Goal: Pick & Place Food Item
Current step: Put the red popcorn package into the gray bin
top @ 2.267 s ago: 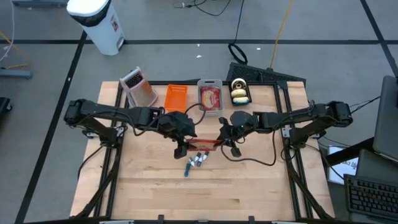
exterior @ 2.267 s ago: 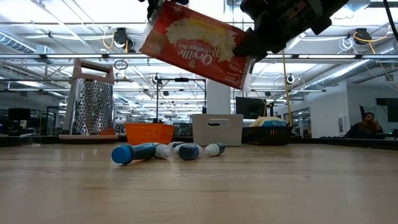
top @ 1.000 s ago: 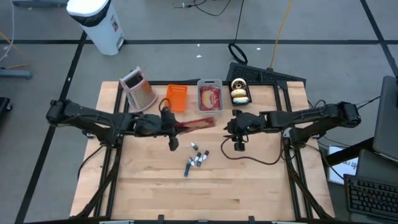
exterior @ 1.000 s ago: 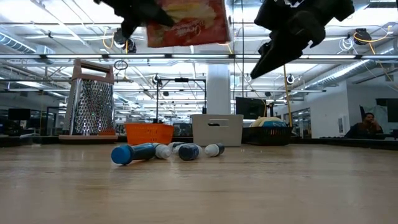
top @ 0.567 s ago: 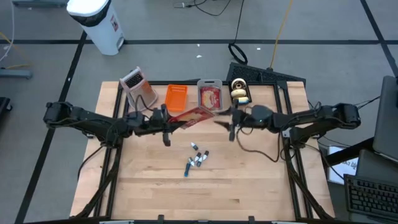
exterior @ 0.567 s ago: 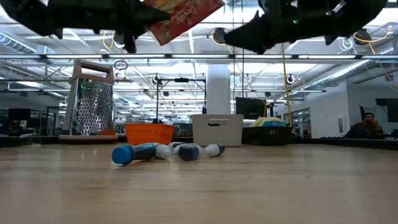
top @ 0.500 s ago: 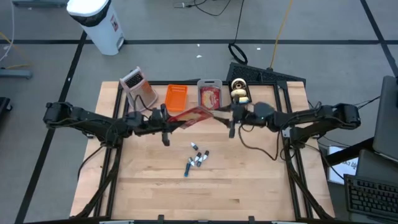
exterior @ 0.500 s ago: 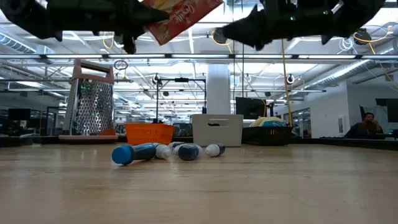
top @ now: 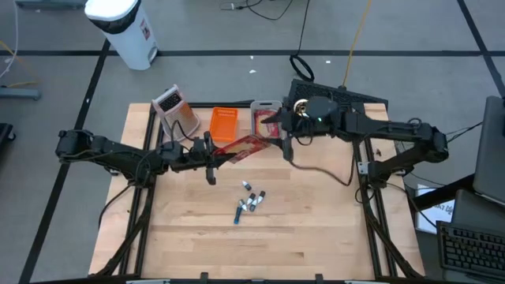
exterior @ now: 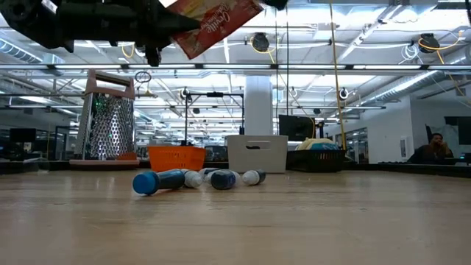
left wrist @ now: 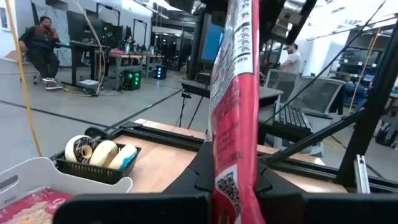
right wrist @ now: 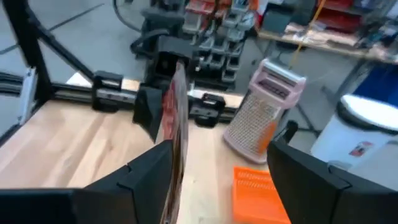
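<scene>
A red popcorn packet (top: 246, 147) hangs in the air over the table's far middle, with my left gripper (top: 211, 158) shut on its left end. In the left wrist view the packet (left wrist: 233, 93) shows edge-on, rising away from the fingers. My right gripper (top: 278, 136) stands open and high at the packet's free right end. In its wrist view the packet's edge (right wrist: 178, 124) runs between the open fingers, close beside one of them. The low view shows the packet (exterior: 218, 22) tilted, far end up, with the right gripper almost out of the picture. My left gripper pinches the packet's left end (left wrist: 231, 177) between its two fingers, one on each flat face. The fingers come about level from the table's left and lie along the packet. The packet is lifted clear and slants up toward its free end. My right gripper: whether a finger touches the packet's edge I cannot tell.
Along the far edge stand a metal grater (top: 175, 110), an orange bin (top: 223, 122), a pale bin (top: 266, 105) holding a red food pack, and a black tray (left wrist: 99, 155) of rolls. Several blue-capped tubes (top: 249, 202) lie mid-table. The near half of the wooden table (top: 260, 244) is bare.
My right gripper has risen and swung toward the far edge, ending at the packet's free end. My left gripper has moved toward the far edge and turned, and the packet, once tilted the other way, now slants with its far end up.
</scene>
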`<state>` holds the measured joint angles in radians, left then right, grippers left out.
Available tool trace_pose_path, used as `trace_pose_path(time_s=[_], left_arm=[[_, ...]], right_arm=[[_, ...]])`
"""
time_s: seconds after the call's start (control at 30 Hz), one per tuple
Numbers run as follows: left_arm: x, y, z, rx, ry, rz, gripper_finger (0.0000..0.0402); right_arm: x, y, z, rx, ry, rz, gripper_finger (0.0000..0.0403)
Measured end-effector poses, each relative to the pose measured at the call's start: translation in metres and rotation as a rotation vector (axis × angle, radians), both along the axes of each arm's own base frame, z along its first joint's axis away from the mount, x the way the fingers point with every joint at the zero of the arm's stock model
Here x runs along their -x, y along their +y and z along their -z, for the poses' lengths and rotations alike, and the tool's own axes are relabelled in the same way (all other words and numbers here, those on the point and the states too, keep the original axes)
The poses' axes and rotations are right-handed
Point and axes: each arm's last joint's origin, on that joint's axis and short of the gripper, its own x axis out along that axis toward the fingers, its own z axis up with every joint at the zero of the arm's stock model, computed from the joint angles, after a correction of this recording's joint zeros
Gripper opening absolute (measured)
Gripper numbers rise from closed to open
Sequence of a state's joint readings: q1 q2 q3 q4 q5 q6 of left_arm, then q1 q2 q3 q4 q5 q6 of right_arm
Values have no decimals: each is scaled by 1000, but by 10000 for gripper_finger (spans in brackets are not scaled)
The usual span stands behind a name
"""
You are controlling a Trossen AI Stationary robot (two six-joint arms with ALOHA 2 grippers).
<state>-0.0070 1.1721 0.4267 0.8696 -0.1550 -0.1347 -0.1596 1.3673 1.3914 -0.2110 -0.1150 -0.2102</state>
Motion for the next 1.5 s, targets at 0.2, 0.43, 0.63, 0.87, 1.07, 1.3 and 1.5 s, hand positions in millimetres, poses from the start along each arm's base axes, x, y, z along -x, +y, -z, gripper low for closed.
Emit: trace_pose_path(time_s=[0.2, 0.43, 0.63, 0.87, 1.07, 1.3, 1.5], left_arm=[[0, 0, 0, -8, 2, -4, 13], [0, 0, 0, -8, 4, -5, 13], [0, 2, 1, -2, 9, -11, 14], [0, 2, 1, -2, 16, -9, 13], [0, 2, 2, 5, 17, -7, 16], [-1, 3, 2, 64, 21, -41, 41], [-3, 4, -5, 71, 85, -85, 164]], right_arm=[[-30, -4, 11, -24, 206, -22, 232], [-35, -5, 11, -28, 211, -24, 155], [-26, -2, -1, -21, 165, -28, 94], [-25, 0, -4, -23, 152, -33, 83], [-25, 0, -2, 10, 168, -47, 63], [-24, 1, -1, 42, 180, -60, 13], [-22, 0, 3, 49, 231, -61, 9]])
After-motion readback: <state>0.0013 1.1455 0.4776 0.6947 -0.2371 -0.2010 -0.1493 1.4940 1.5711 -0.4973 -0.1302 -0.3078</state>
